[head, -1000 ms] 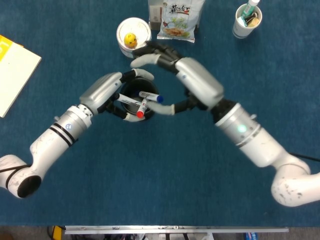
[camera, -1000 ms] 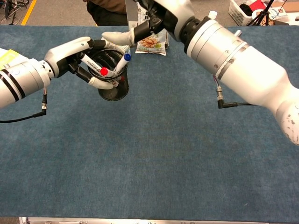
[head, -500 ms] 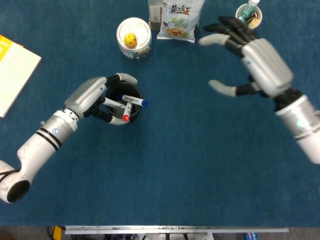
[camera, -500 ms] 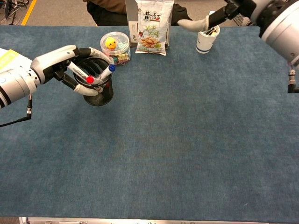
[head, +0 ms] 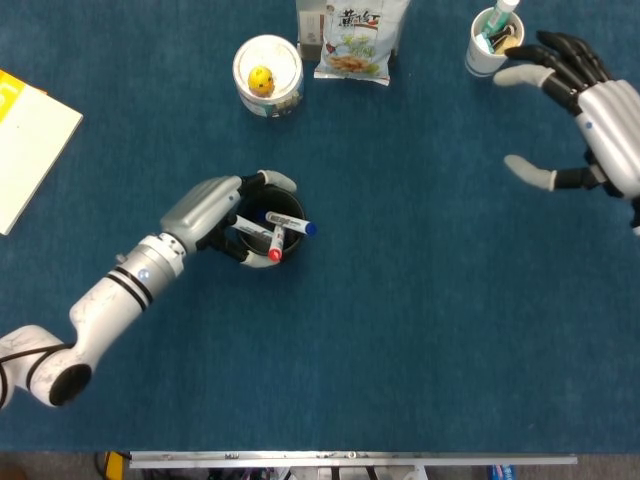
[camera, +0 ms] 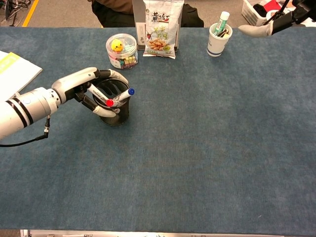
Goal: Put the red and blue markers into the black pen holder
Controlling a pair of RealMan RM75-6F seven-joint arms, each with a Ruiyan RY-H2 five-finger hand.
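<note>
The black mesh pen holder (head: pixel 262 240) (camera: pixel 116 114) stands upright on the blue cloth, left of centre. Three white markers lean inside it, two with their caps poking over the rim: the red marker (head: pixel 275 253) (camera: pixel 110 102) and the blue marker (head: pixel 296 225) (camera: pixel 127 93). My left hand (head: pixel 213 208) (camera: pixel 79 88) grips the holder, with fingers curled over its rim and the thumb against its side. My right hand (head: pixel 592 105) (camera: pixel 269 27) hovers far away at the upper right, fingers spread and holding nothing; the chest view catches only its fingers at the top edge.
A clear tub with a yellow duck (head: pixel 267 70) (camera: pixel 121 49) and a snack bag (head: pixel 352 38) (camera: pixel 161 29) stand at the back. A white cup of small items (head: pixel 491 42) (camera: pixel 217 42) sits close to my right hand. A yellow-white book (head: pixel 25 140) lies at the left edge.
My right hand has pulled away from the holder to the far upper right, empty. My left hand has lowered the holder, with three markers in it, moving it slightly left and then back toward the front.
</note>
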